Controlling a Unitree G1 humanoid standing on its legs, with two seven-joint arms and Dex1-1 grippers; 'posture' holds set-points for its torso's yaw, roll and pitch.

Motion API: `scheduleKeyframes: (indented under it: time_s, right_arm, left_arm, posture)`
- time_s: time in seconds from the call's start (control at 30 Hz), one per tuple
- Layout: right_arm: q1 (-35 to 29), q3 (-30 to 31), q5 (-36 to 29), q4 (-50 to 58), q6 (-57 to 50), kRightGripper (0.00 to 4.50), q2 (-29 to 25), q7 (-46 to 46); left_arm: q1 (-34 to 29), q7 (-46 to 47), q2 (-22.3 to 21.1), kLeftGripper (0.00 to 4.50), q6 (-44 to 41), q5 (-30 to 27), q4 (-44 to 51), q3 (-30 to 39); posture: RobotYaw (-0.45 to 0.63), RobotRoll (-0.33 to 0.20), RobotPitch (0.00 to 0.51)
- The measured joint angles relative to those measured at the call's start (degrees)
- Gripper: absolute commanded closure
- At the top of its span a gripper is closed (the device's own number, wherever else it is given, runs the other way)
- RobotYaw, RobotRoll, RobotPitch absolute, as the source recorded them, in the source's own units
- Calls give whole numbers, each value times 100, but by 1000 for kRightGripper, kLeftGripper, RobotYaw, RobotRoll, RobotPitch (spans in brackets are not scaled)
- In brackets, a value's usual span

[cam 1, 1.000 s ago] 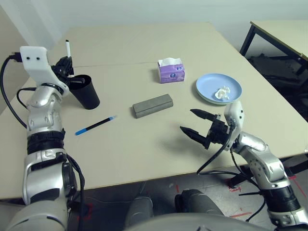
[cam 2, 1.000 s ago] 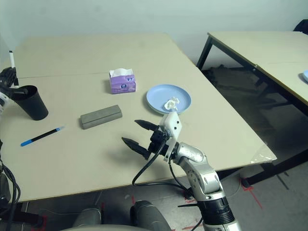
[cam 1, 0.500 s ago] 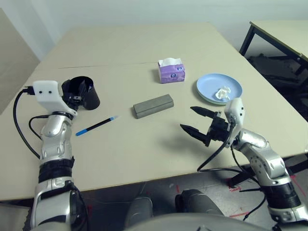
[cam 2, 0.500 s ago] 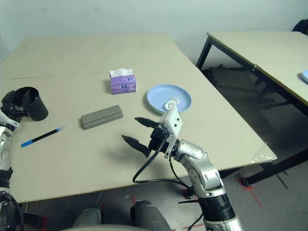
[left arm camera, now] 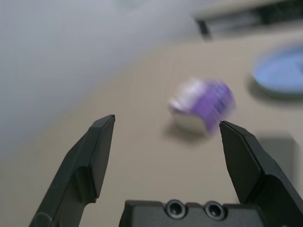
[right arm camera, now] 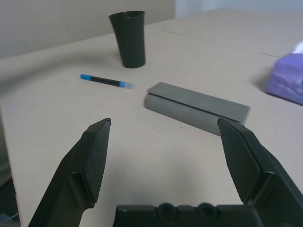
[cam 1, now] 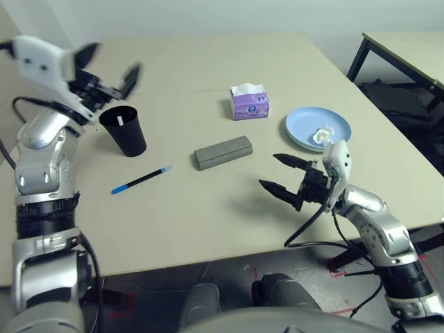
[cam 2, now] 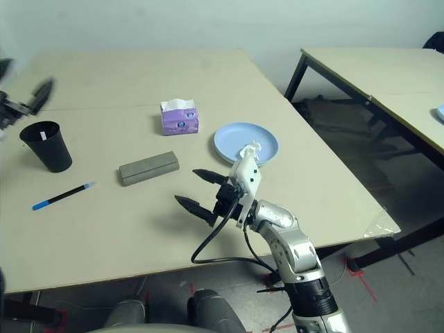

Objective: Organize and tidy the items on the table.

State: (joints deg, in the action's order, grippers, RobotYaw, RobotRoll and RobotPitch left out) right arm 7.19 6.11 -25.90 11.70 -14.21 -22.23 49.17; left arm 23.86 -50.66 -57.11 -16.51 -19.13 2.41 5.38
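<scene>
- One black cup (cam 1: 123,129) stands just below the left gripper (cam 1: 107,75), one white pen (cam 1: 120,121) inside it.
- One blue marker pen (cam 1: 140,180) lies loose, near the cup.
- One grey glasses case (cam 1: 222,152), ahead of the right gripper (cam 1: 283,175).
- One purple tissue box (cam 1: 249,103).
- One blue plate (cam 1: 318,127) beside the right gripper, carrying one white crumpled wad (cam 1: 322,134).

My table (cam 1: 208,229): black cup (cam 1: 124,130) upright far left, blue-capped pen (cam 1: 140,180) near it, grey case (cam 1: 222,152) mid, purple tissue box (cam 1: 249,103) behind, blue plate (cam 1: 305,125) right.
</scene>
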Motion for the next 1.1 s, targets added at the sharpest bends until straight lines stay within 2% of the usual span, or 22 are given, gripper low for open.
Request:
scheduleKeyframes:
  time_s: [0.1, 0.27, 0.53, 0.8, 0.97, 1.1]
  right_arm:
    - [-12, 10, 1, 1, 0, 0, 7, -4]
    - [-5, 69, 3, 0, 0, 0, 13, 4]
    - [-37, 247, 217, 3, 351, 0, -135, 337]
    - [-41, 637, 607, -62, 1076, 0, -523, 1073]
    - [-20, 657, 642, -118, 1176, 0, -532, 1175]
    - [-22, 657, 642, -119, 1178, 0, -536, 1176]
  left_arm:
    - [-430, -839, -845, 26, -349, 341, -27, -474]
    - [-523, -1364, -1309, 26, -820, 871, -577, -892]
    - [-383, -1627, -1275, 26, -1156, 1282, -1035, -1170]
    - [-149, -1646, -939, 26, -1122, 1694, -1443, -1347]
    - [-5, -1544, -753, 26, -957, 2014, -1907, -1487]
    - [62, -1544, -606, 965, -888, 2129, -2118, -1514]
  posture:
    - [-41, 0, 36]
    - [-42, 0, 35]
    - [-47, 0, 33]
    - [-43, 0, 41]
    - [-49, 0, 42]
    - [-52, 0, 42]
